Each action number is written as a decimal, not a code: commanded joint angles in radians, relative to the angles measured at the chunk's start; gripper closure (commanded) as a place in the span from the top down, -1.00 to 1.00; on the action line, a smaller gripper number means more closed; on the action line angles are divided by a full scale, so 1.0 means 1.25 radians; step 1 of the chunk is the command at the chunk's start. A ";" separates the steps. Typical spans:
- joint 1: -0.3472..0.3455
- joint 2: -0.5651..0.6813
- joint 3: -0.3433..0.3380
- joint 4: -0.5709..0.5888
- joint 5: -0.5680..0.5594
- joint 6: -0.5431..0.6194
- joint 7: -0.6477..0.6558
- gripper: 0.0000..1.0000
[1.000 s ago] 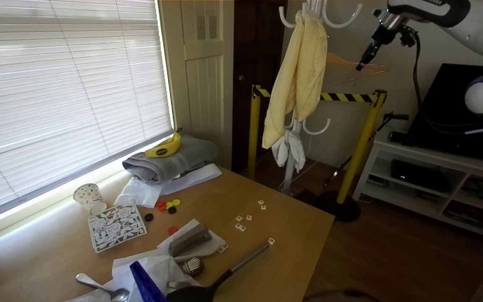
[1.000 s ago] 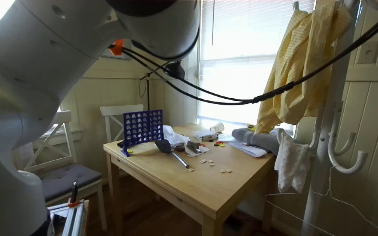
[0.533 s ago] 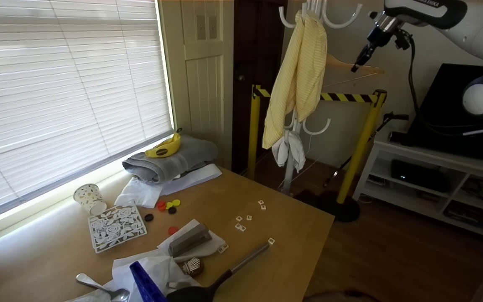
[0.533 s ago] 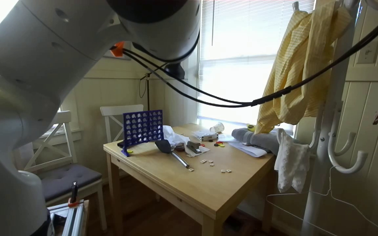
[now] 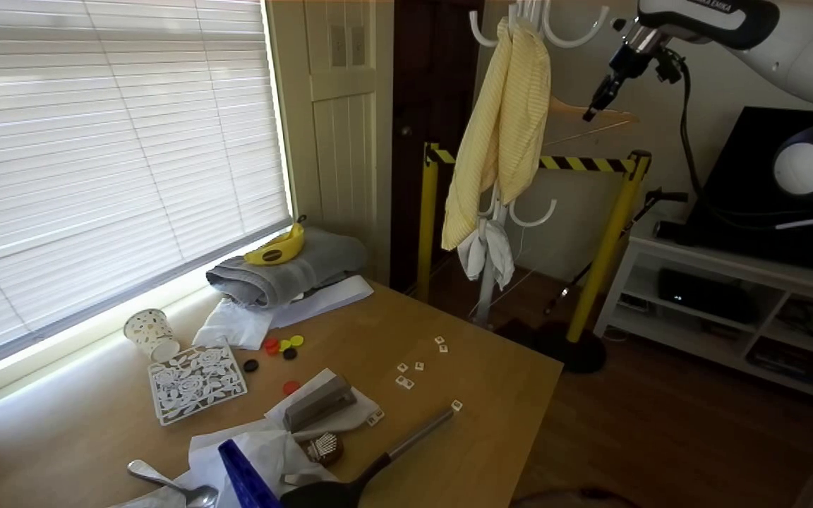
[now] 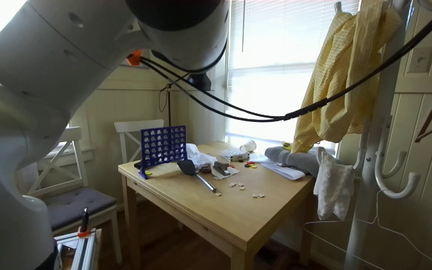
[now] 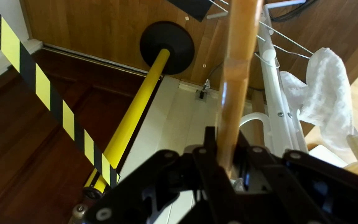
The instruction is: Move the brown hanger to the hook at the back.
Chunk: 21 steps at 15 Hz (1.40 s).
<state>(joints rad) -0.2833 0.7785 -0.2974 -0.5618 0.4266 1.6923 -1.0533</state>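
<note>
The gripper pinches a slim brown wooden hanger near the white coat stand; likely light, stiff; grip mid-span.

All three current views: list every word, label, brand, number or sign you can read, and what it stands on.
"EMIKA" on the robot arm, in an exterior view; the letters before it are unclear.
Small white tiles: marks too small to read.
Yellow banana-shaped item: its oval label is too blurred to read.
Striped barrier tape: no words visible.
Nothing else legible.
</note>
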 commanded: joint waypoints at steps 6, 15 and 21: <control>0.026 0.011 -0.008 0.061 -0.013 0.011 0.015 -0.92; 0.044 0.000 -0.018 0.065 -0.025 -0.020 0.061 -0.92; -0.002 -0.001 0.135 0.117 -0.173 -0.009 0.127 -0.92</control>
<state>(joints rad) -0.2652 0.7772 -0.2077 -0.4553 0.2986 1.6785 -0.9419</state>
